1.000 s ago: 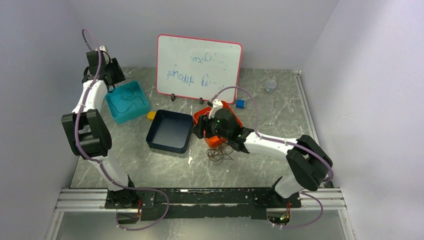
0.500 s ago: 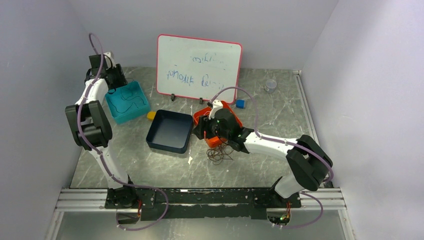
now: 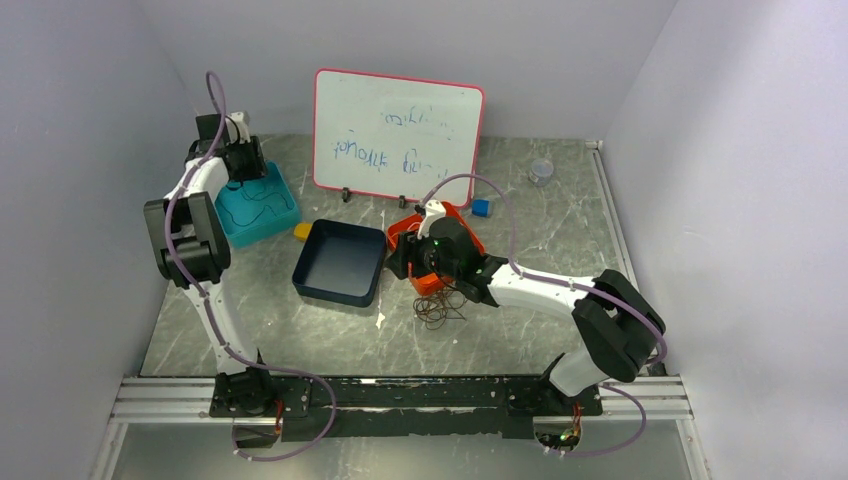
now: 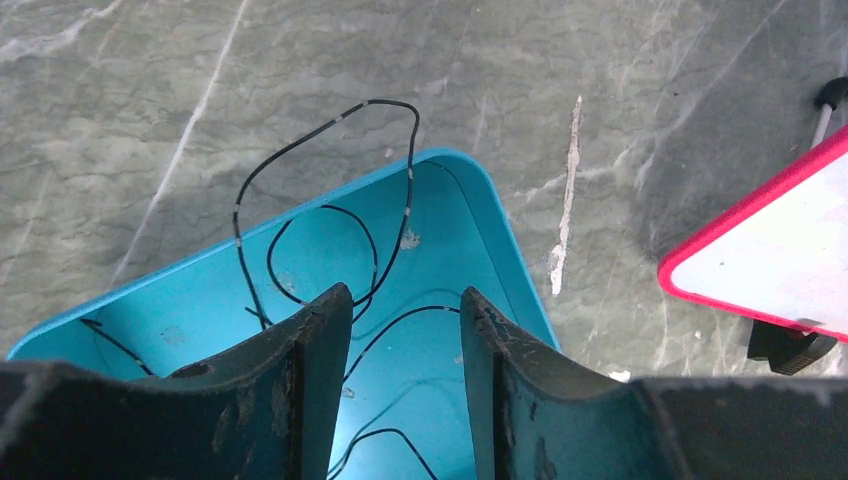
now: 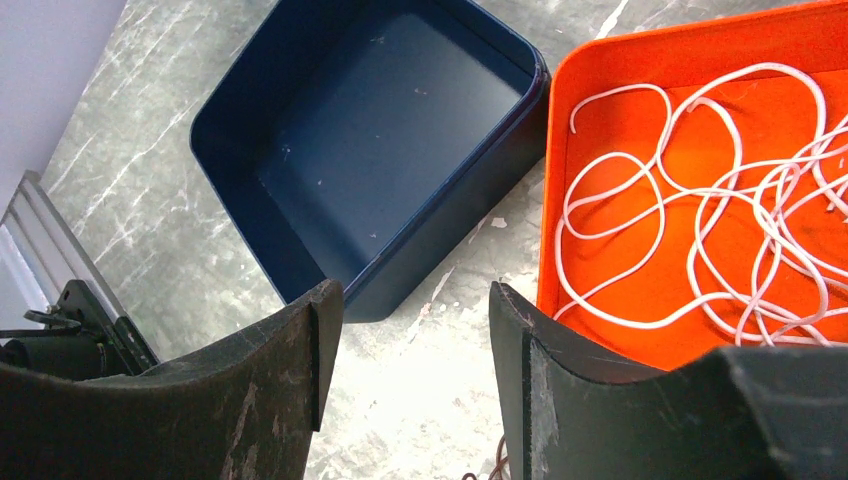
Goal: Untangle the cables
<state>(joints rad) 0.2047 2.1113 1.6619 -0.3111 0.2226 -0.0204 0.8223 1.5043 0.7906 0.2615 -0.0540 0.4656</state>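
A black cable lies looped in the teal tray, with one loop standing up above the far rim. My left gripper is open and empty, just above this tray; in the top view it is at the tray's far corner. A white cable lies coiled in the orange tray. A dark brown cable tangle lies on the table. My right gripper is open and empty, over bare table between the navy tray and the orange tray, above the tangle.
An empty navy tray stands mid-table. A whiteboard stands at the back. A yellow block, a blue block and a small grey round object lie on the table. Walls close in left and right.
My left arm has lowered its gripper at the teal tray's far corner. The right arm and the brown tangle have not moved.
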